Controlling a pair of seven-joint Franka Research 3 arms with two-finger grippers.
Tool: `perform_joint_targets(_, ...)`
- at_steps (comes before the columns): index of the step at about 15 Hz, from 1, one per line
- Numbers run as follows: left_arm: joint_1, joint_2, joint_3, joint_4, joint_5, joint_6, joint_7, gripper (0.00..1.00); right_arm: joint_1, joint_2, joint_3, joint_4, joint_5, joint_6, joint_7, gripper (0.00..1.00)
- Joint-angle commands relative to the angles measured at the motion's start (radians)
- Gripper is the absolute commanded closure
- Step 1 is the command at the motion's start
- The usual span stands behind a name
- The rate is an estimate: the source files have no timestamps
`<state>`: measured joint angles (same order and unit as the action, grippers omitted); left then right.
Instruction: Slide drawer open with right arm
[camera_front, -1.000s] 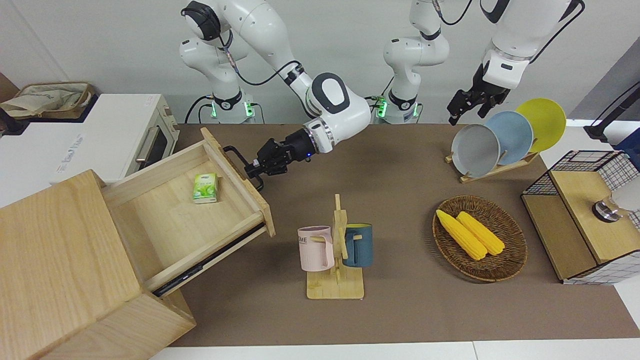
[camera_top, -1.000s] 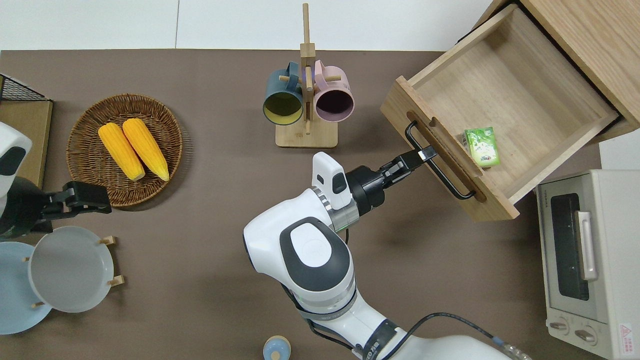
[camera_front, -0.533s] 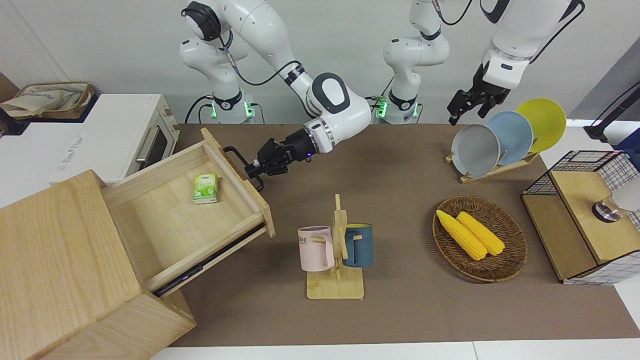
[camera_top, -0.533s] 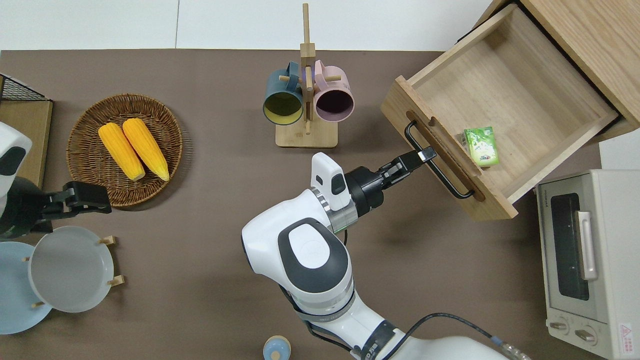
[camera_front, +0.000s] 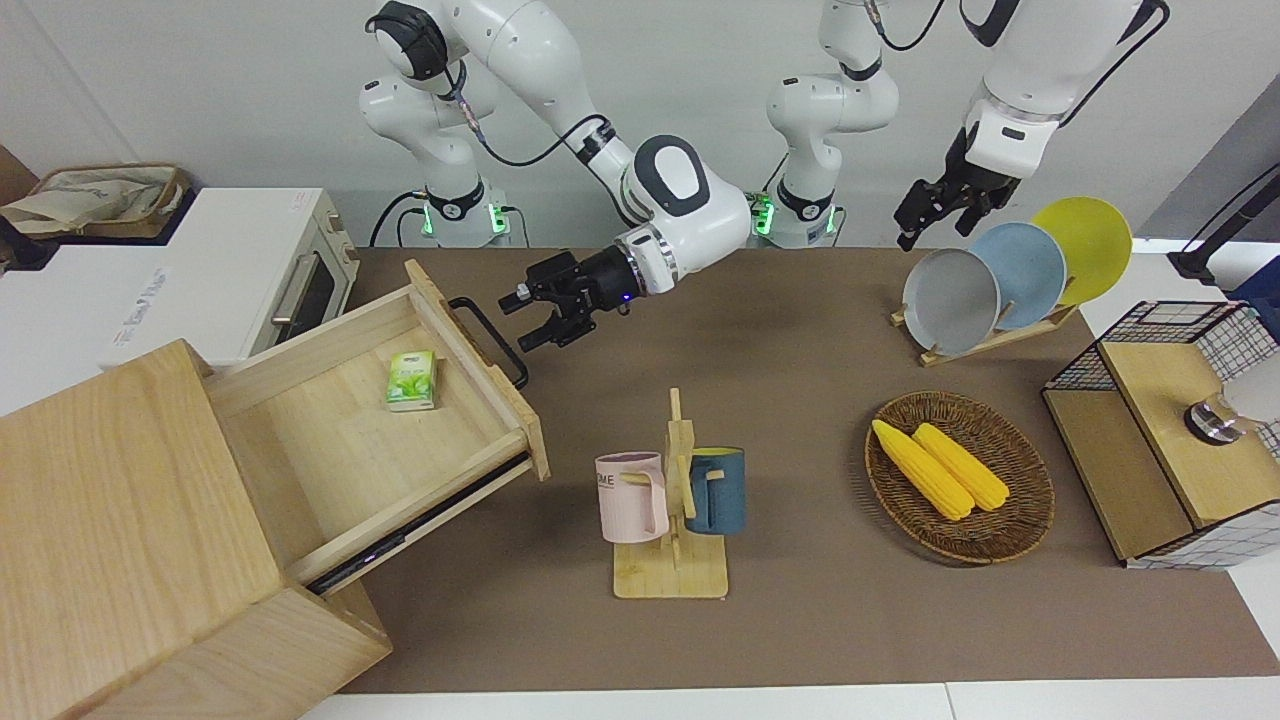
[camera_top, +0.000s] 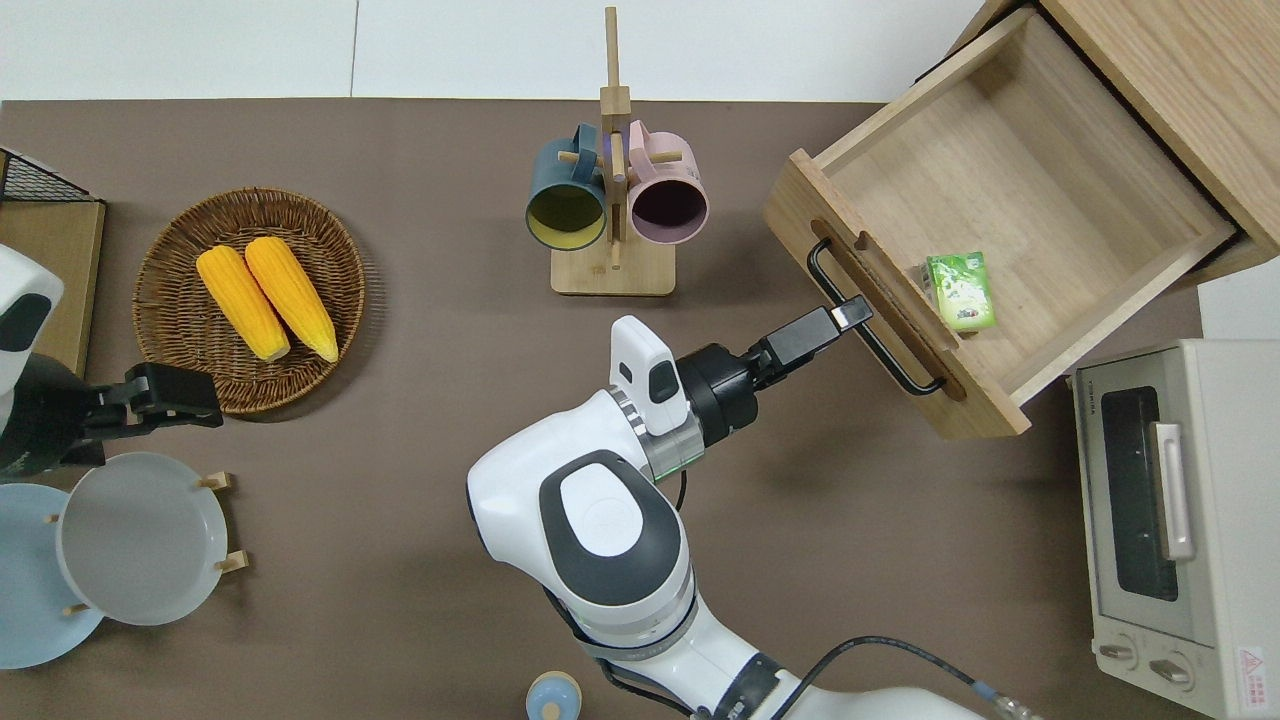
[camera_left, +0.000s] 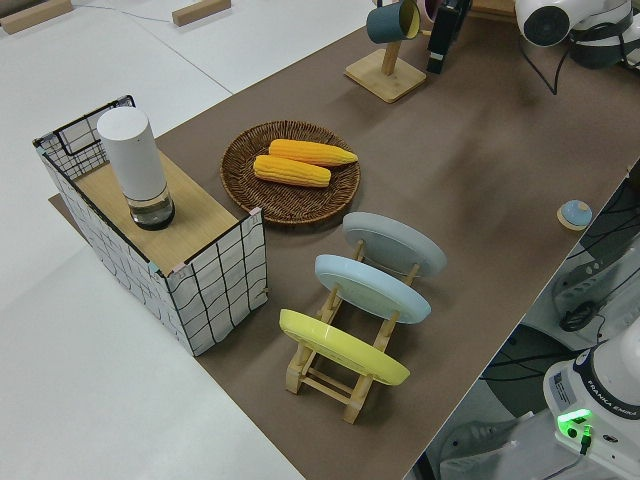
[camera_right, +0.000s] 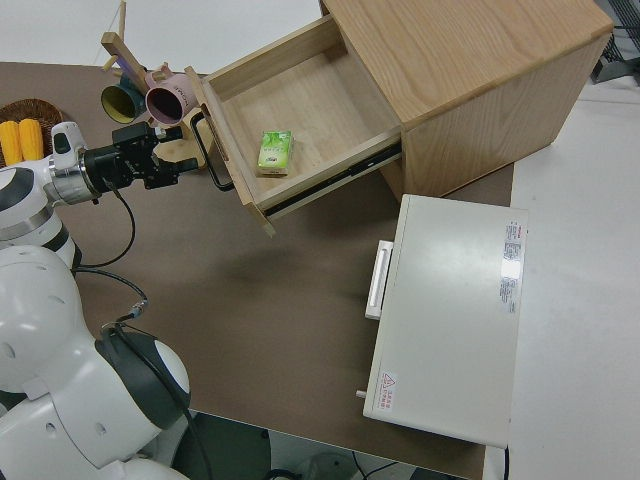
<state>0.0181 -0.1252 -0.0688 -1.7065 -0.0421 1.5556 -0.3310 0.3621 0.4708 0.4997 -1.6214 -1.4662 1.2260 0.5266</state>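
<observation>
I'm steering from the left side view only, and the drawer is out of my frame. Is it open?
Observer: Yes, the drawer stands pulled well out of the cabinet.
Operator: Is the right gripper holding the handle?
Observer: No. The right gripper is open and grips nothing; the overhead view shows it over the handle.
Operator: Anything inside the drawer?
Observer: One green packet lies on the drawer floor, close to the front panel.

White jointed right arm (camera_front: 560, 75), black cable trailing, grey oval cap, blue wrist light, black right gripper (camera_front: 535, 315).
</observation>
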Motion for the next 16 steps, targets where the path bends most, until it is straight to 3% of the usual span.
perform_joint_targets(1, -0.001, -0.008, 0.004, 0.004, -0.001, -0.017, 0.009, 0.01, 0.012, -0.008, -0.001, 0.024, 0.05, 0.007, -0.01, 0.015)
perform_joint_targets(5, -0.001, -0.008, 0.004, 0.004, -0.001, -0.017, 0.009, 0.01, 0.043, -0.032, -0.006, 0.077, 0.176, 0.01, -0.02, 0.015)
perform_joint_targets(7, -0.001, -0.008, 0.004, 0.004, -0.001, -0.015, 0.009, 0.01, 0.058, -0.052, -0.013, 0.084, 0.219, 0.03, -0.02, 0.015)
perform_joint_targets(10, -0.001, -0.008, 0.004, 0.004, -0.001, -0.015, 0.009, 0.01, 0.078, -0.133, -0.084, 0.112, 0.424, 0.13, -0.022, 0.015)
perform_joint_targets(12, -0.001, -0.008, 0.004, 0.004, -0.001, -0.017, 0.01, 0.01, 0.069, -0.22, -0.166, 0.135, 0.615, 0.211, -0.104, 0.015)
perform_joint_targets(16, -0.001, -0.008, 0.004, 0.004, -0.001, -0.015, 0.009, 0.01, -0.021, -0.31, -0.181, 0.127, 0.814, 0.257, -0.135, 0.015)
